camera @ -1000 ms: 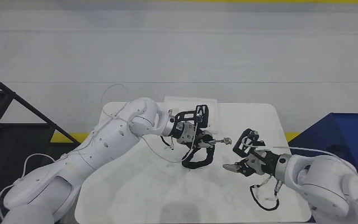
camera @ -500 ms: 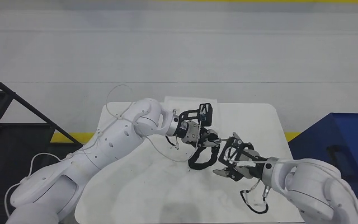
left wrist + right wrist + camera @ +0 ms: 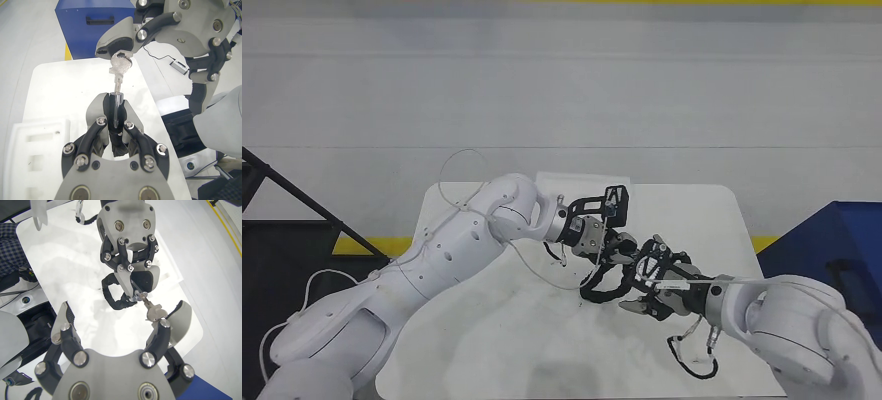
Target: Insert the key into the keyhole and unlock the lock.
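Key is sitting in the keyhole, blade part-way in and some shank showing. The head sticks out toward the right gripper.

Left gripper is clamped on the lock and holds it clear above the table. The chrome cylinder end pokes out past its fingertips, and the black cable loops off underneath.

Right gripper's fingers are wide apart, nothing gripped. The key head is well off-centre in that gap. It sits right against one finger, looks like touching at the ring hole, while the other finger is well apart from it.

The relation that matters: the key's long axis runs slantwise from the keyhole toward one finger of the right gripper, well out of line with that wrist. So the right arm is the one to turn it (the left is just the vise here).

My read: insertion looks mostly done and the turn is what's left. The right gripper should centre on the head before closing. If it closes now, the far finger would likely push the head sideways and lever the blade in the cylinder.
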You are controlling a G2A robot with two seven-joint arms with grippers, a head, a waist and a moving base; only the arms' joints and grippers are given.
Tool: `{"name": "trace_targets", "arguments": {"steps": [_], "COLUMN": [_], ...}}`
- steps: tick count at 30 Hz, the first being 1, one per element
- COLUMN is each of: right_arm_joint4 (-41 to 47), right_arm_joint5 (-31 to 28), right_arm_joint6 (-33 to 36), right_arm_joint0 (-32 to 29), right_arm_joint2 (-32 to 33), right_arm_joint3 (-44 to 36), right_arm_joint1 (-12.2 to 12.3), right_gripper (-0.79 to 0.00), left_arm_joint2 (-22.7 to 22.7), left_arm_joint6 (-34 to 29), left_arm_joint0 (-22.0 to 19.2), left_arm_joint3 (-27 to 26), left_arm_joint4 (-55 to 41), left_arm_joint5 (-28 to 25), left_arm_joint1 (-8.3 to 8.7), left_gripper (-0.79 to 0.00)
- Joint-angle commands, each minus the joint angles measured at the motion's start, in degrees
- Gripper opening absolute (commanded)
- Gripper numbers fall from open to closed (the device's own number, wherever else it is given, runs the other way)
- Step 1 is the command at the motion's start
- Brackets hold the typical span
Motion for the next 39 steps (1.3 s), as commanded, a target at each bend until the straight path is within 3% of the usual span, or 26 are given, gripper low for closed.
{"name": "trace_targets", "arguments": {"steps": [1, 9, 15, 19, 31, 35, 39], "right_arm_joint4": [0.3, 0.2, -1.0, 3.0, 1.6, -1.8, -5.0], "right_arm_joint5": [-0.3, -1.9, -9.1, -13.7, -14.3, -22.1, -31.0], "right_arm_joint6": [0.4, 0.5, 1.1, -2.2, -3.4, -5.5, -13.9], "right_arm_joint0": [0.3, 1.7, 0.9, 0.9, 0.4, 2.4, 5.1], "right_arm_joint2": [-0.1, 1.2, 5.1, 7.4, 6.8, 6.6, 5.8], "right_arm_joint3": [0.4, 0.7, -0.1, 2.4, 2.4, 5.2, 9.3], "right_arm_joint1": [0.1, 0.4, 1.3, 1.7, 1.8, 2.1, 2.6], "right_gripper": [0.0, 0.0, 0.0, 0.0, 0.0, 0.0, -0.022], "left_arm_joint2": [0.0, -0.5, -1.1, -2.0, -5.2, -4.4, -3.2], "left_arm_joint6": [0.0, -0.6, -3.3, -4.9, -8.5, -11.9, -14.6], "left_arm_joint0": [0.0, 0.0, 0.3, 0.5, 1.9, 1.1, -0.1], "left_arm_joint3": [0.2, 1.4, 1.0, 0.0, -4.5, -4.9, -5.1], "left_arm_joint4": [0.0, 0.3, -0.7, -2.3, -4.0, -6.3, -8.5], "left_arm_joint5": [-0.2, -1.0, -2.0, -2.3, -0.9, 0.1, 1.0], "left_arm_joint1": [-0.14, -0.51, -0.05, 0.51, 2.27, 2.24, 1.88], "left_gripper": [-0.785, -0.785, -0.785, -0.785, -0.785, -0.785, -0.785]}}
